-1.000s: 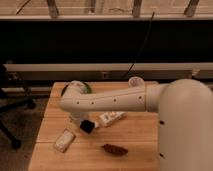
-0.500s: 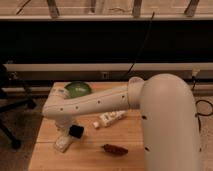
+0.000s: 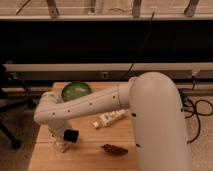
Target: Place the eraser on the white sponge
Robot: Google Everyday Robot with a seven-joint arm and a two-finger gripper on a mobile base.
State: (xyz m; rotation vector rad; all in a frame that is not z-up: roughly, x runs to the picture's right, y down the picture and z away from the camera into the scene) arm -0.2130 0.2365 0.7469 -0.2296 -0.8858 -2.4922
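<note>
Camera view, single entry: reaching stage, judged unfinished.

Risks. Could drop the small black, roughly cubic eraser [image 3: 71, 136] off target if released here: appears to hang toward the picture's right edge of the small off-white rectangular sponge [image 3: 60, 147], not over its middle, so may tip off the soft pad onto the pale wooden tabletop [image 3: 90, 157]. Could also shove or squash the light sponge if lowered too far, with the wrist directly above it. Little risk to neighbours: long white tube-like bottle [image 3: 109, 119] and dark reddish-brown oblong piece [image 3: 115, 149] both well apart toward the picture's right, round green bowl [image 3: 76, 91] well apart behind.

Pincer [image 3: 66, 138]. Hangs at the end of the bulky white arm with a row of dark dots [image 3: 90, 102], low over the tabletop's front left corner, just above the sponge. Opening: cannot tell, being masked by wrist and block. Carries nothing, the small black, roughly cubic block being part of the hand, apparently clear of the wood.

Black block relative to pincer. Sits fixed to the hand, above the fingertips, on the side nearer the tube-like bottle. Stands above and slightly to the picture's right of the sponge.
</note>
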